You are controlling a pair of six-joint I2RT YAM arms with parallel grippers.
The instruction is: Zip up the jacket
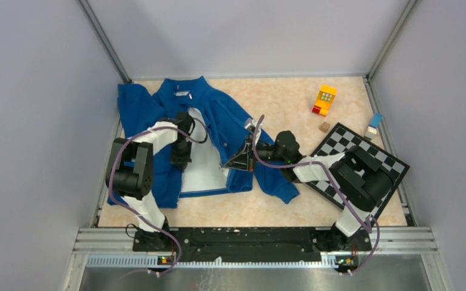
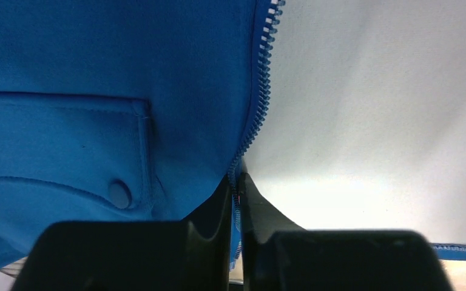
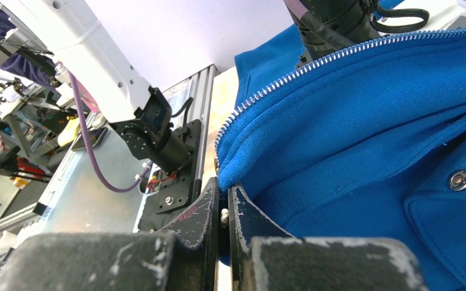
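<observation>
The blue jacket (image 1: 218, 115) lies open on the table, with its pale lining (image 1: 205, 157) showing between the front panels. My left gripper (image 1: 181, 162) is shut on the left panel's zipper edge. In the left wrist view the gripper (image 2: 236, 179) pinches the zipper teeth (image 2: 261, 79) between the pocket (image 2: 60, 139) and the lining (image 2: 370, 91). My right gripper (image 1: 226, 165) is shut on the right panel's lower front edge. In the right wrist view the gripper (image 3: 223, 185) pinches the blue fabric (image 3: 352, 139) just below the zipper teeth (image 3: 315, 63). The zipper's slider is visible at my right gripper's fingertips.
A checkerboard (image 1: 340, 142) lies at the right under my right arm. A yellow and red toy block (image 1: 325, 100), a small brown cube (image 1: 324, 127) and a small blue and white item (image 1: 374, 123) sit at the far right. Walls enclose the table.
</observation>
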